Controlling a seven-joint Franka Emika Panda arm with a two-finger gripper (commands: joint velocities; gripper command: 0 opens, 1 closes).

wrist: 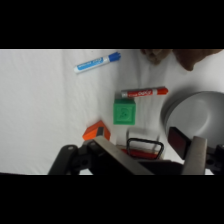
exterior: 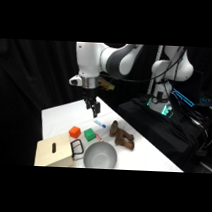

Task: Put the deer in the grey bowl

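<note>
The deer (exterior: 121, 135) is a dark brown lumpy figure lying on the white table to the right of the grey bowl (exterior: 100, 155). The bowl stands at the table's front edge and holds nothing. My gripper (exterior: 95, 109) hangs above the table's middle, behind the cubes and up-left of the deer, holding nothing. In the wrist view the gripper (wrist: 147, 149) is open, its fingers wide apart. The bowl (wrist: 197, 117) shows at the right edge there. Only part of the deer (wrist: 180, 56) shows, at the top right.
An orange cube (exterior: 74, 131) and a green cube (exterior: 89, 135) sit behind the bowl. A tan wooden box (exterior: 54, 153) stands at the front left with a black loop-shaped object (exterior: 78, 149) beside it. A blue marker (wrist: 97, 62) and a red marker (wrist: 144, 92) lie on the table.
</note>
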